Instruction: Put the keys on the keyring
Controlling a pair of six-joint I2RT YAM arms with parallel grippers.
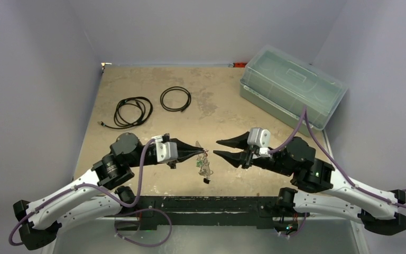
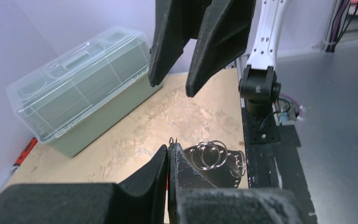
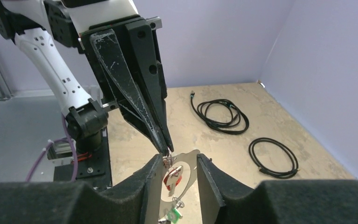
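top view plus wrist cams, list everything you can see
table: 1, tan, under everything
box: 1, green with clear lid, far right
cables: 2 coils, black, far left
keys: a few, red and green heads seen, near middle
keyring: 1, pale, with the keys
left pincer: black, shut on the keys' top loop
right pincer: black, open, facing the left one

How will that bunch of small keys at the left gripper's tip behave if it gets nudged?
Probably floppy: the keys are strung loosely below the left gripper, so they'd likely swing. Being tiny beside it, they're probably light.
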